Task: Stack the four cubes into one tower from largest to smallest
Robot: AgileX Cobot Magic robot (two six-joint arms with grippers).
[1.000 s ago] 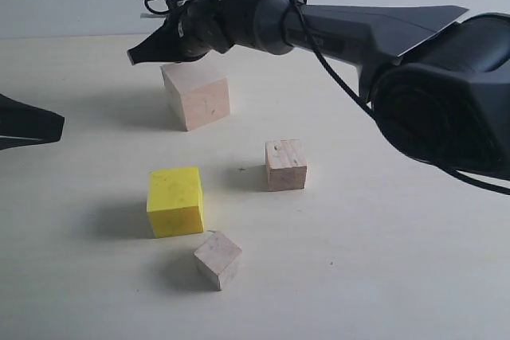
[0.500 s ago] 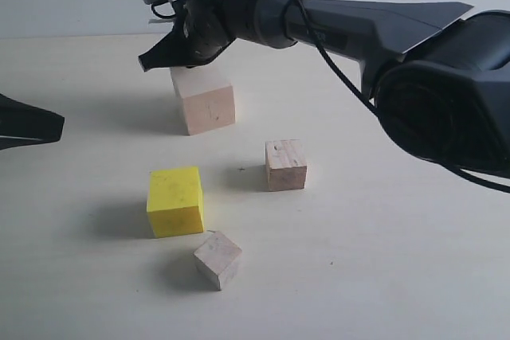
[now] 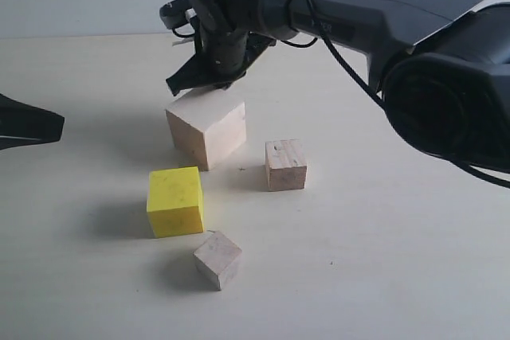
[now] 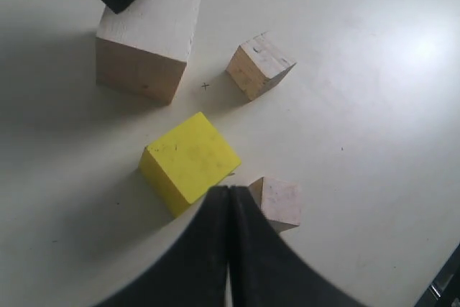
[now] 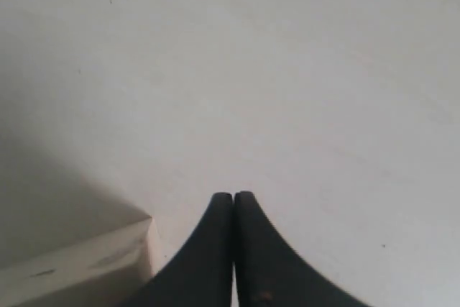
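Plainly we have no tower yet: large cube (image 3: pixel 205 134), yellow cube (image 3: pixel 175 201), small cube (image 3: pixel 286 164) and smallest cube (image 3: pixel 217 259) sit singly around the middle of the surface (image 3: pixel 382 276); both jaws are closed and empty, the right jaws touching the large cube.

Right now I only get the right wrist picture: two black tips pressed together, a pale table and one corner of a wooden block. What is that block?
Observer: It is the large cube, the biggest of four on the table. None are stacked.
Operator: What do the others look like?
Observer: In the exterior view a yellow cube sits in front of it. The small cube and the smallest cube are pale wood.
Operator: Is there another arm?
Observer: Yes, the left arm is at the left edge, jaws shut, touching no cube.
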